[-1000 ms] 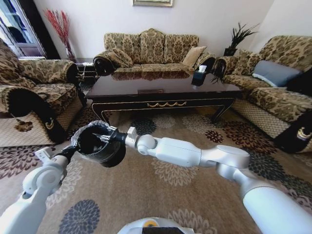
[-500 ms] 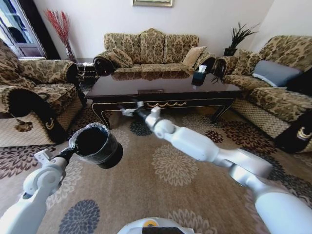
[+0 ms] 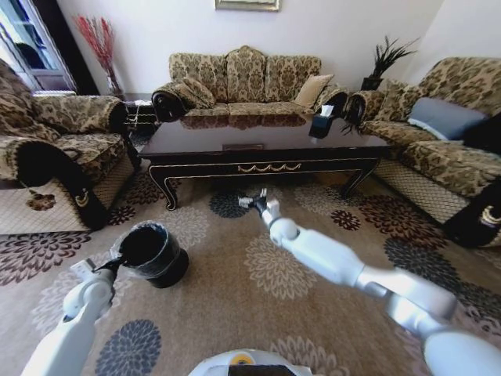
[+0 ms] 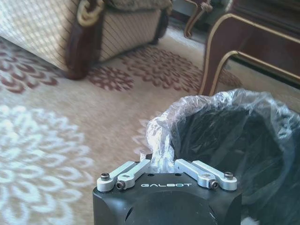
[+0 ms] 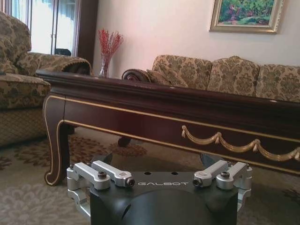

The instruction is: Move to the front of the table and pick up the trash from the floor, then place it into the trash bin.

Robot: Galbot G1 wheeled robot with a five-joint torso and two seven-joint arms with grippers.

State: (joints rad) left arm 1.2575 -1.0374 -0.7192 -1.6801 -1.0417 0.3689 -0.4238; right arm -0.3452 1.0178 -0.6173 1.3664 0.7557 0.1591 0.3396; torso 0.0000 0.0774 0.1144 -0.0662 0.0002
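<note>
while the left gripper (image 4: 161, 166) pinches the small round black plastic-lined trash bin (image 3: 151, 252) by its rim,
the right gripper (image 3: 252, 202) hangs wide open before the long glossy dark wooden table (image 3: 258, 141).

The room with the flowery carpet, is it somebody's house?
Probably a home's living room: patterned sofas stand around a long dark coffee table on a flower-patterned carpet, and a framed picture hangs on the wall.

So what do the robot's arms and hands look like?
Both arms are smooth, white, rounded tubes with grey joints. Each hand, left hand and right hand, has a black block body printed GALBOT, with silver metal links fastened by small dark screws.
</note>
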